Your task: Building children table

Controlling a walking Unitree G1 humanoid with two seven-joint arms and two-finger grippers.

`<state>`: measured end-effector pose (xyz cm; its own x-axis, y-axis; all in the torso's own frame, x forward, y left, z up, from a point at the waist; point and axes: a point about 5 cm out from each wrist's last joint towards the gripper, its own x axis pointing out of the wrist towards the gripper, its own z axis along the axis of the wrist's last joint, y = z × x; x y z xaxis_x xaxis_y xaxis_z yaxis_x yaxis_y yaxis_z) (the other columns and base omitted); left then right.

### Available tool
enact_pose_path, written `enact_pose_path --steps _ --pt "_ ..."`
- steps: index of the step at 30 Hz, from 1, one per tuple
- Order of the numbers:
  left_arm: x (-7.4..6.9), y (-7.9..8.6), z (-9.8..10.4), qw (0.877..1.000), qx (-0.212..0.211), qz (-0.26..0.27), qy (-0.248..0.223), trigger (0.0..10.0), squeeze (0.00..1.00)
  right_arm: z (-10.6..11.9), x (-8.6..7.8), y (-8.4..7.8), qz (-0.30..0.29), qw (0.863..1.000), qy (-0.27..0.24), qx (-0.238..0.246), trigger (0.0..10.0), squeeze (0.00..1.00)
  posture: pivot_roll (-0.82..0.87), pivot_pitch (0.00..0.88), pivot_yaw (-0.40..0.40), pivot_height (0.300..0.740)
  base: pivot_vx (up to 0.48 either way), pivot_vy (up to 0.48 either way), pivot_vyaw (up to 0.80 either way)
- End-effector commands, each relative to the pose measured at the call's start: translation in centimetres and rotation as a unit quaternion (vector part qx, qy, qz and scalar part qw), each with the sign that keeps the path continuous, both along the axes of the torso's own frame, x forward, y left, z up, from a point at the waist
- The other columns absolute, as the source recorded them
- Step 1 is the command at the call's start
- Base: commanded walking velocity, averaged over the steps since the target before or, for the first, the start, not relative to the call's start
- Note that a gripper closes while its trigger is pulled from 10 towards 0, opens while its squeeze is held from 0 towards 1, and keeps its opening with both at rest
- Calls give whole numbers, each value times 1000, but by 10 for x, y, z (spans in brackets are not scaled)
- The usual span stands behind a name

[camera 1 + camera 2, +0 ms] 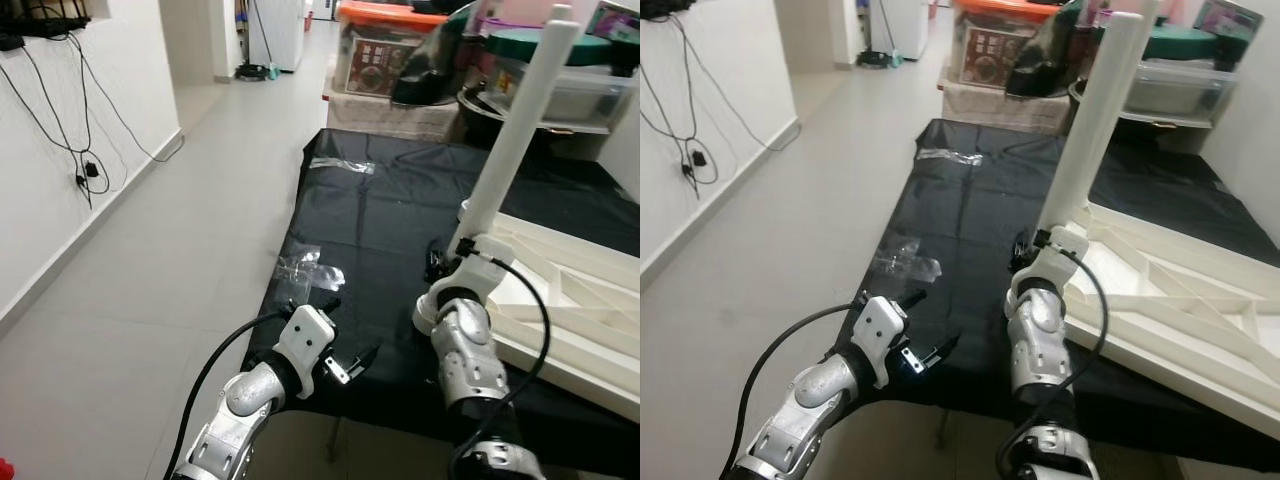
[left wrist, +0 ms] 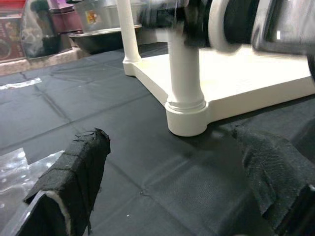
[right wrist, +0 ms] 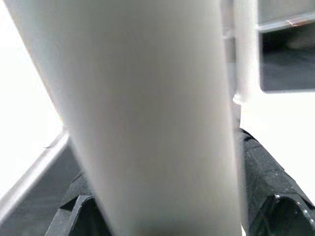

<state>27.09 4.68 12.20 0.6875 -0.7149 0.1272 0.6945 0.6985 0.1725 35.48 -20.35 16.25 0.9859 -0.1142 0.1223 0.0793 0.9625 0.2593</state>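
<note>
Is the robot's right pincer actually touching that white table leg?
Touching. In the right wrist view, the white leg sits between the right pincer's black fingers, pressed against both.

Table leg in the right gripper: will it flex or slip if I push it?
The leg looks like smooth rigid plastic, so probably stiff but slippery. The right gripper clasps it low, so its tall top may lever sideways.
</note>
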Motion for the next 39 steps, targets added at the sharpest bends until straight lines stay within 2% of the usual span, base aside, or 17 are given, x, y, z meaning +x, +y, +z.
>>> enact_pose_path --steps 1,4,8,10,11,14,16,20,21,22,26,28,30,31,32,33,39 --pt "-1 -2 -2 1000 4 -4 2 10000 0 7 3 -2 56 998 -14 7 10000 0 120 0 -94 740 0 0 0" --pt "-1 -3 -2 1000 3 -4 2 10000 0 14 2 -4 142 989 -28 3 10000 0 122 0 -96 740 0 0 0" --pt "-1 -3 -2 1000 3 -4 1 10000 0 18 -6 9 303 952 -28 -29 10000 0 122 0 -97 740 0 0 0" --pt "-1 -4 -2 1000 3 -4 0 10000 0 16 -12 18 378 923 -20 -61 10000 0 128 0 -101 740 0 0 0" --pt "-1 -4 -1 1000 3 -4 0 10000 0 13 -18 26 439 895 -12 -82 10000 0 134 0 -107 740 0 0 0" --pt "-2 -4 -1 1000 2 -4 0 10000 0 10 -22 31 483 871 -6 -89 10000 0 137 0 -109 740 0 0 0" --pt "-2 -4 -1 1000 2 -4 0 10000 0 4 -30 47 569 815 9 -105 10000 0 139 0 -108 740 0 0 0" --pt "-2 -4 -2 1000 3 -4 0 10000 0 1 -34 53 611 784 20 -110 10000 0 139 0 -108 740 0 0 0" --pt "-2 -3 -1 1000 3 -4 0 10000 0 -3 -33 56 616 779 29 -115 4902 0 143 0 -111 740 0 0 0" --pt "-2 -3 -1 1000 2 -3 0 10000 0 -4 -30 57 610 784 31 -115 0 0 146 0 -113 740 0 0 0" --pt "-2 -2 -1 1000 2 -3 0 10000 0 -5 -26 57 592 796 33 -121 0 0 146 0 -113 740 0 0 0" --pt "-2 -2 -1 1000 2 -3 0 10000 0 -5 -16 53 528 840 27 -124 0 0 144 0 -111 740 0 0 0" --pt "-2 -2 -1 1000 2 -3 0 10000 0 -5 -16 53 528 840 27 -124 0 0 144 0 -111 740 0 0 0" --pt "-2 -1 -1 1000 3 -3 0 10000 0 0 0 40 387 916 22 -105 0 0 142 0 -107 740 0 0 0" --pt "-2 -1 -1 1000 3 -3 0 10000 0 0 0 40 387 916 22 -105 0 0 142 0 -107 740 0 0 0" --pt "-2 -1 -1 1000 3 -3 0 10000 0 1 5 33 330 939 28 -91 0 0 142 0 -107 740 0 0 0" --pt "-2 -2 -1 1000 3 -3 1 10000 0 2 10 27 280 956 33 -82 0 0 142 0 -107 740 0 0 0"
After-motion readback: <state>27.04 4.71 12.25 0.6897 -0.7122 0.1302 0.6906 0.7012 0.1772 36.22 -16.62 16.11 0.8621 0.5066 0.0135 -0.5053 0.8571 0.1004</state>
